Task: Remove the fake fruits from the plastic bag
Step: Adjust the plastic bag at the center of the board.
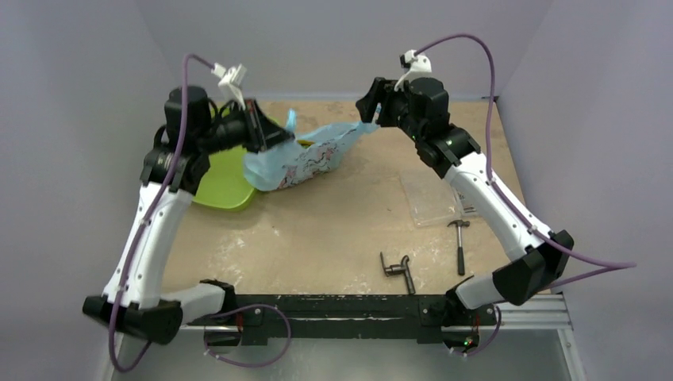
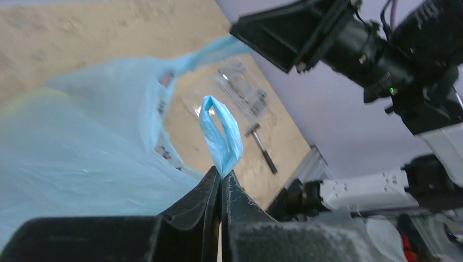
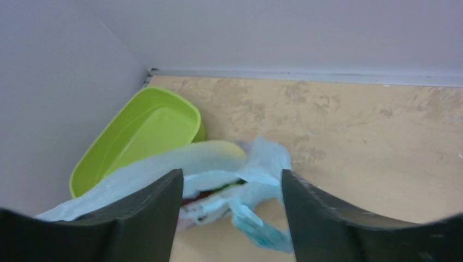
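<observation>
The light-blue plastic bag point(image 1: 305, 159) hangs in the air above the table at the back, beside the tray, its mouth toward my right arm. My left gripper point(image 1: 266, 131) is shut on a handle loop of the bag point(image 2: 221, 136) and holds it up; the jaws point(image 2: 221, 173) are pressed together on the film. My right gripper point(image 1: 369, 103) is open point(image 3: 232, 177) just above the bag's other end, with the bag mouth point(image 3: 256, 169) between and beyond its fingers. A yellow banana point(image 3: 213, 153) shows through the film. Dark red and green fruit pieces point(image 3: 213, 191) peek from the opening.
A lime-green tray point(image 1: 226, 186) sits at the back left; it also shows in the right wrist view point(image 3: 142, 131). A clear plastic box point(image 1: 432, 198), a small hammer point(image 1: 460, 246) and a black tool point(image 1: 397, 270) lie on the right half.
</observation>
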Available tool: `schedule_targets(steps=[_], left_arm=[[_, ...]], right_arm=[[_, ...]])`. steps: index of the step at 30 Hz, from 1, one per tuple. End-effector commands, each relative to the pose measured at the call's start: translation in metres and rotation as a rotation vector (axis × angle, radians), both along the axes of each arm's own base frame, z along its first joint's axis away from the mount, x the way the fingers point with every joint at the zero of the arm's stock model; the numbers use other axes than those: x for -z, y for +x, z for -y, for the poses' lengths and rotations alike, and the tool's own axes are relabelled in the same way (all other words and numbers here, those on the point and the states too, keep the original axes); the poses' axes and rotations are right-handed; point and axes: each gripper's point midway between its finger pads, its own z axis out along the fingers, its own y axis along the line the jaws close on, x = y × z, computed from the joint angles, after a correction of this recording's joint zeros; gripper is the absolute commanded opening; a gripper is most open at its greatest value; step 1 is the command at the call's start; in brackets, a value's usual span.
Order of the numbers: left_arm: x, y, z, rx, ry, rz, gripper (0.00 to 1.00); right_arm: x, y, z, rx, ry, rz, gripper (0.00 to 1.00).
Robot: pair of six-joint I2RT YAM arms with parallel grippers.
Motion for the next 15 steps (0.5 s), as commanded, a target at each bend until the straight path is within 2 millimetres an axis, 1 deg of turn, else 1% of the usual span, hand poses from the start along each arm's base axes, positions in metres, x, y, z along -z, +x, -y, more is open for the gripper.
schedule_targets(steps=[1, 3, 4, 5, 6, 8, 10, 13, 15], left_arm=[[0.05, -0.074, 0.007, 0.128, -0.105, -0.111, 0.0], [0.079, -0.098, 0.006, 0.144, -0.124, -0.162, 0.0], [0.087, -0.112, 0.006, 0.151, -0.131, -0.169, 0.0], [0.095, -0.122, 0.007, 0.161, -0.139, -0.178, 0.0], [0.101, -0.13, 0.009, 0.17, -0.148, -0.181, 0.0], [0.107, -0.146, 0.016, 0.199, -0.158, -0.175, 0.0], [0.109, -0.155, 0.022, 0.217, -0.17, -0.18, 0.0], [0.106, -0.157, 0.035, 0.252, -0.197, -0.189, 0.0], [0.105, -0.156, 0.04, 0.267, -0.187, -0.197, 0.0]], right_arm=[[0.055, -0.033, 0.001, -0.087, -0.051, -0.094, 0.76], [0.089, -0.049, 0.004, -0.106, -0.085, -0.176, 0.82], [0.104, -0.059, 0.007, -0.107, -0.098, -0.215, 0.84], [0.116, -0.069, 0.008, -0.112, -0.102, -0.248, 0.85], [0.122, -0.079, 0.008, -0.124, -0.096, -0.266, 0.87], [0.124, -0.102, 0.004, -0.148, -0.097, -0.272, 0.91], [0.115, -0.116, 0.01, -0.124, -0.106, -0.253, 0.94], [0.106, -0.135, 0.016, -0.119, -0.075, -0.262, 0.94], [0.11, -0.15, 0.009, -0.156, -0.014, -0.287, 0.91]])
